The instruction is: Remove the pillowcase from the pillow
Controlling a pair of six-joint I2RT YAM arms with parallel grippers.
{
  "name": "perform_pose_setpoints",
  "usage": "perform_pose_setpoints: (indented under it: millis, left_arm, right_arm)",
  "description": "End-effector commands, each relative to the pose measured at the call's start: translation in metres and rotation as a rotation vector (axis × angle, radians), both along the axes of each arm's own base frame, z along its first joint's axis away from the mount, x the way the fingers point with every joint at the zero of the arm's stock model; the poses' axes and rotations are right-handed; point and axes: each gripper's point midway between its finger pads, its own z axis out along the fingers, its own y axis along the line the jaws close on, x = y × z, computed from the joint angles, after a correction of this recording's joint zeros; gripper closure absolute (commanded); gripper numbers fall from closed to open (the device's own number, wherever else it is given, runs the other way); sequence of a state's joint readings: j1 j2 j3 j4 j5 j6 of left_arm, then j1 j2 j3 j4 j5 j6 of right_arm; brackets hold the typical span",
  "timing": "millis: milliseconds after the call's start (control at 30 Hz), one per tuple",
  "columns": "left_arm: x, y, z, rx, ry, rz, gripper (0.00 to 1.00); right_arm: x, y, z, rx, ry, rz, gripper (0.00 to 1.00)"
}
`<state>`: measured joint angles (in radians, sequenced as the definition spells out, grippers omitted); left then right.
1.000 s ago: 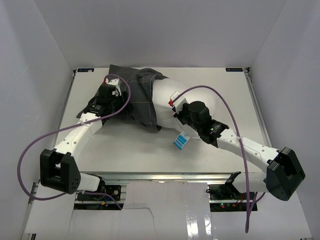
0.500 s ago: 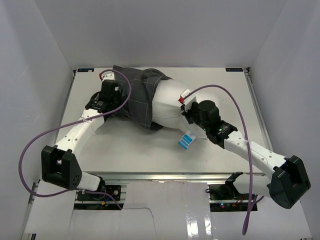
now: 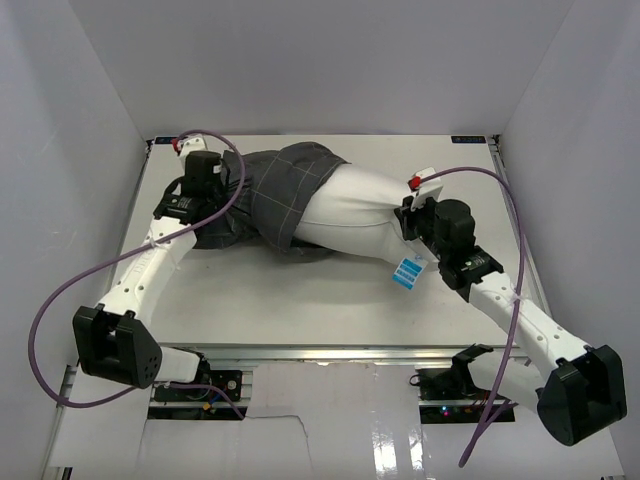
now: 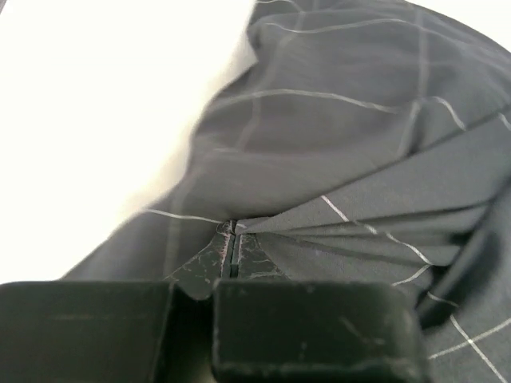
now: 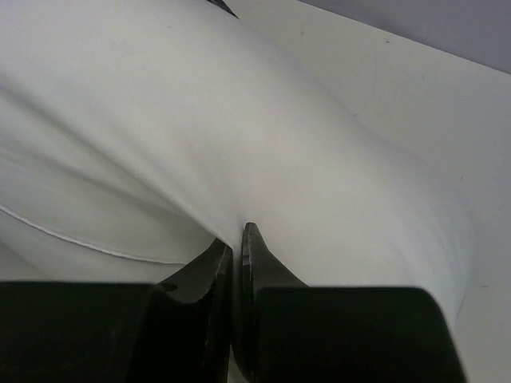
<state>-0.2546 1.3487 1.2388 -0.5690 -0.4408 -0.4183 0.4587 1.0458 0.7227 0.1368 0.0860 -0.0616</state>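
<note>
The dark grey pillowcase (image 3: 275, 195) with thin light grid lines lies bunched over the left end of the white pillow (image 3: 355, 220), which stretches out to the right. My left gripper (image 3: 222, 196) is shut on a pinched fold of the pillowcase (image 4: 335, 159), the cloth pulled taut from its tips (image 4: 231, 230). My right gripper (image 3: 412, 222) is shut on a fold of the pillow fabric (image 5: 239, 144) at its right end. A small blue-and-white tag (image 3: 406, 272) hangs at the pillow's near edge beside the right arm.
The white table (image 3: 300, 300) is walled by pale panels on three sides. A purple cable loops over each arm. The left arm reaches along the table's left side, the right arm along its right side.
The left gripper closed on the pillowcase and drew left. The right gripper pulled the pillow to the right, so more white pillow shows outside the case.
</note>
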Motion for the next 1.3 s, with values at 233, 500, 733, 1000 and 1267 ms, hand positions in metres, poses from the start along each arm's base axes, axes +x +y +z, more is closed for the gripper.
perform_pose_setpoints:
  millis: [233, 500, 733, 1000, 1267]
  left_arm:
    - [-0.032, 0.152, 0.041, 0.039, -0.145, 0.448, 1.00]
    - [-0.041, 0.182, 0.041, -0.027, -0.162, 0.566, 1.00]
    - [-0.040, 0.194, 0.052, -0.015, -0.201, 0.608, 1.00]
    - [-0.016, 0.207, 0.033, -0.046, -0.096, 0.624, 1.00]
    - [-0.013, 0.218, 0.027, -0.015, -0.062, 0.665, 1.00]
  right_arm:
    - [0.014, -0.074, 0.014, 0.033, -0.038, -0.300, 0.92]
    - [0.010, -0.088, 0.020, 0.032, -0.056, -0.356, 0.92]
    - [0.007, -0.119, 0.026, 0.070, -0.081, -0.493, 0.92]
    - [-0.001, -0.131, 0.032, 0.076, -0.110, -0.536, 0.92]
    - [-0.002, -0.151, 0.033, 0.109, -0.115, -0.596, 0.92]
